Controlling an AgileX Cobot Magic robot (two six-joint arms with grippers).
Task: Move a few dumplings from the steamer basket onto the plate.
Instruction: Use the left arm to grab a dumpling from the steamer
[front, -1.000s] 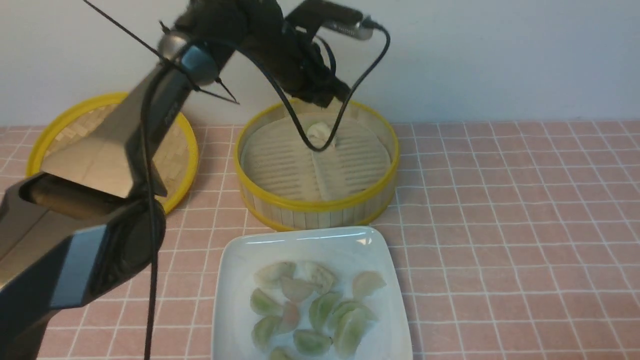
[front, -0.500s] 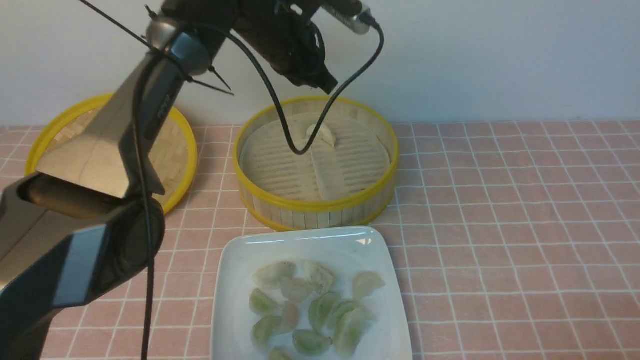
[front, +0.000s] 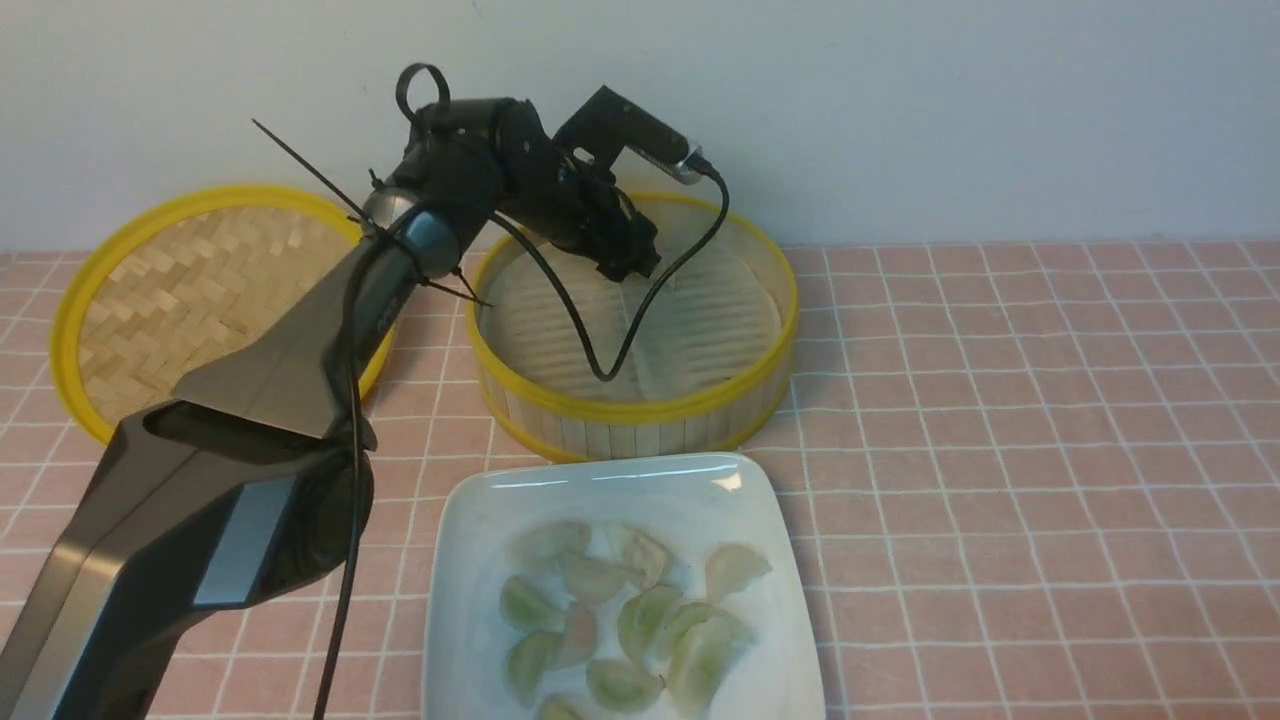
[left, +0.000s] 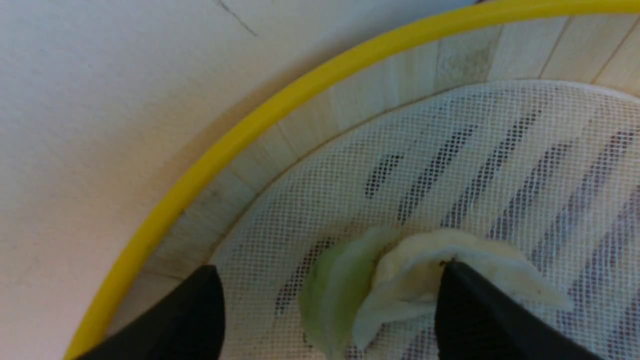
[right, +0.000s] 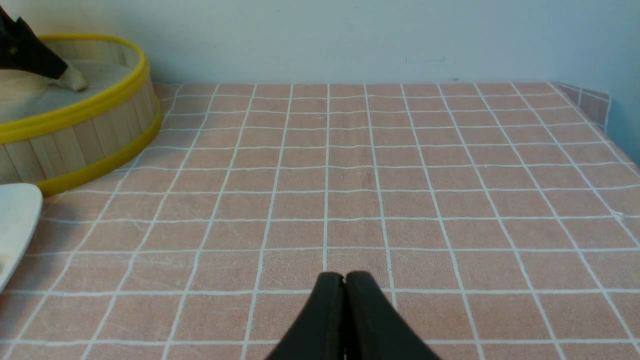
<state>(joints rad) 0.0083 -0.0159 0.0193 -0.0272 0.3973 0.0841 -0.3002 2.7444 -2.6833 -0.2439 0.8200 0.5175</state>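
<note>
Bamboo with yellow rims, the basket (front: 640, 410) stands mid-table on the pink checked cloth (front: 1000, 450), close behind the plate (front: 465, 560). The woven lid (front: 180, 290) leans against the wall to the basket's left, beside it.

The left gripper (front: 630, 268) reaches down into the far side of the basket, near its back wall. In the front view it hides whatever lies under it, and its black cable (front: 600, 370) loops down over the liner (front: 720, 320).

The left wrist view shows the jaws spread wide, with nothing clamped between them. Two dumplings lie in the gap on the mesh liner, overlapping each other: a green dumpling (left: 332, 295) and a white dumpling (left: 470, 270). One of the fingers (left: 480, 320) touches the edge of the white dumpling with its tip. The other finger sits apart from both, close to the basket's slatted wall.

The rest of the dumplings (front: 620, 610) are heaped on the near half of the plate, pale green with a few pinkish ones, several touching or overlapping.

The right gripper (right: 344, 280) hangs over bare cloth, well to the right of basket and plate. Its jaws are pressed together with nothing in them.
</note>
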